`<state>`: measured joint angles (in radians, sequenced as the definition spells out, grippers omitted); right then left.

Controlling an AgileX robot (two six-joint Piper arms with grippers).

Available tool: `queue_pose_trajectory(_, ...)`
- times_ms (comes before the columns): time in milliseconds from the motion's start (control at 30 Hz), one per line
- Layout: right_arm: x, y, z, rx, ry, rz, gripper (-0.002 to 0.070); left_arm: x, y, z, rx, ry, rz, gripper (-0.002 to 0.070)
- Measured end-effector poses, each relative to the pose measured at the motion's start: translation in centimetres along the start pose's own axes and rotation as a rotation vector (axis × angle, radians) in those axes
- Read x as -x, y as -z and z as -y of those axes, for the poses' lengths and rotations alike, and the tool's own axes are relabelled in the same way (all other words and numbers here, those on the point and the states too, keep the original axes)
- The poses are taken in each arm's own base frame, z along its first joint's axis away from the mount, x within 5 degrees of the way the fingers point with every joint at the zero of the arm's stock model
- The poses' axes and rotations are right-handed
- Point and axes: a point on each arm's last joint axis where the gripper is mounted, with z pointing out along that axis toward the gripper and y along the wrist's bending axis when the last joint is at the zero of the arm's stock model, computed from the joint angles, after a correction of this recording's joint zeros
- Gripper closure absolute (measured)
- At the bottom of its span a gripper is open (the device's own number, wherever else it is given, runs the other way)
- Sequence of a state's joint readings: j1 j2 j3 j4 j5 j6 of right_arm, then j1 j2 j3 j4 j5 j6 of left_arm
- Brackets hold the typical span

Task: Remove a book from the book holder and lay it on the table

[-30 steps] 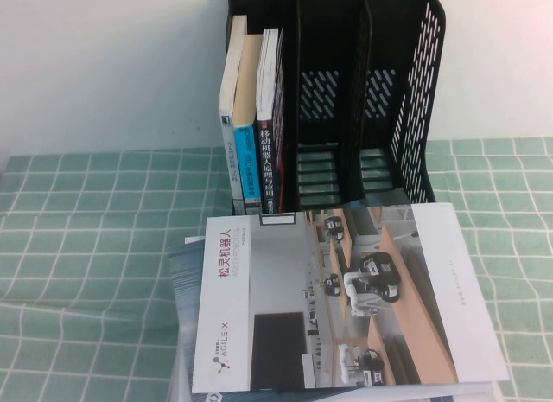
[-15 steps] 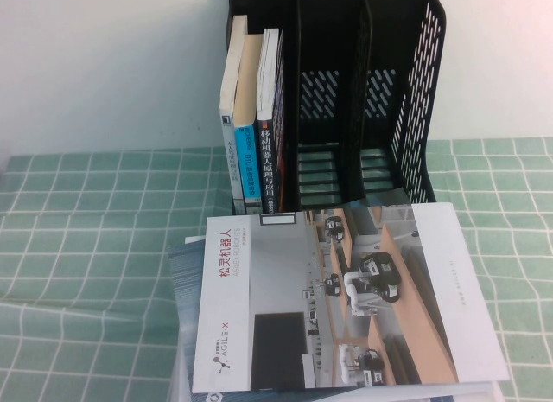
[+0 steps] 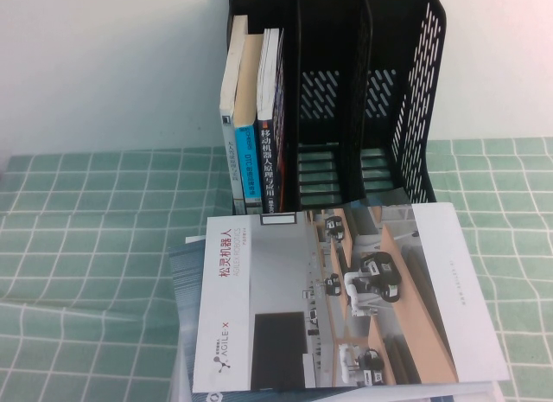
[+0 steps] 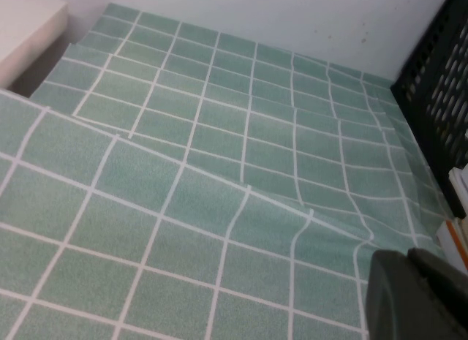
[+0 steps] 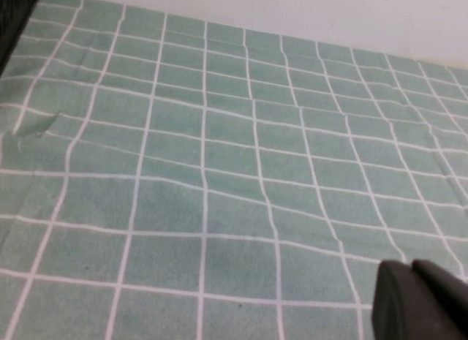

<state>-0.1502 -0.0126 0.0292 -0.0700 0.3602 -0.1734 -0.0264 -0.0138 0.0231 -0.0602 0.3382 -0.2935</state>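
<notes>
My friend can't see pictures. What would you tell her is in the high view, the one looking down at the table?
A thin book with robots on its cover lies flat on the green checked table, in front of a tall black book holder. Three thicker books stand in the holder's left slot; its other two slots are empty. Neither gripper appears in this view.

Raised view; wrists near table (image 4: pixel 183 194)

Left wrist view: rumpled green grid cloth on table (image 4: pixel 183 208), black holder (image 4: pixel 437 91) wall at one edge with book edges (image 4: pixel 457 208) beside it, dark left gripper (image 4: pixel 417 296) tip low in a corner.
</notes>
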Motion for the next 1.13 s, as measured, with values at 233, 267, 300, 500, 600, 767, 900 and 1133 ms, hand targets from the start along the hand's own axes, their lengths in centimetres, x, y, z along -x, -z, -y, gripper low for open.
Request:
queue_pose_trajectory(233,0.01,0.0,-0.06,0.006,0.074,0.001,0.0678,-0.04,0.0,0.02,-0.002,0.008,-0.005,0.0678)
queue_pose_trajectory(267,0.01,0.0,-0.06,0.006,0.081,0.001,0.0678,-0.04,0.0,0.02,-0.002,0.008,-0.004,0.0678)
queue_pose_trajectory(300,0.01,0.0,-0.06,0.007,0.089,0.002,0.0678,-0.04,0.0,0.02,-0.002,0.008,-0.004,0.0678)
queue_pose_trajectory(500,0.03,0.0,-0.16,0.025,0.101,0.007,0.0678,-0.04,0.0,0.02,-0.002,0.009,-0.004,0.0678)
queue_pose_trajectory(600,0.04,0.0,-0.18,0.028,0.046,0.007,0.0678,-0.04,0.0,0.02,-0.002,0.009,-0.004,0.0678)
queue_pose_trajectory(767,0.0,0.0,0.05,0.003,0.047,0.002,0.0678,-0.04,0.0,0.02,-0.002,0.009,-0.004,0.0678)
queue_pose_trajectory(900,0.0,0.0,0.09,-0.002,0.016,0.002,0.0678,-0.04,0.0,0.02,-0.002,0.009,-0.004,0.0678)
queue_pose_trajectory(1133,-0.01,0.0,0.14,-0.006,-0.05,0.001,0.0678,-0.05,0.0,0.02,-0.002,0.009,-0.005,0.0678)
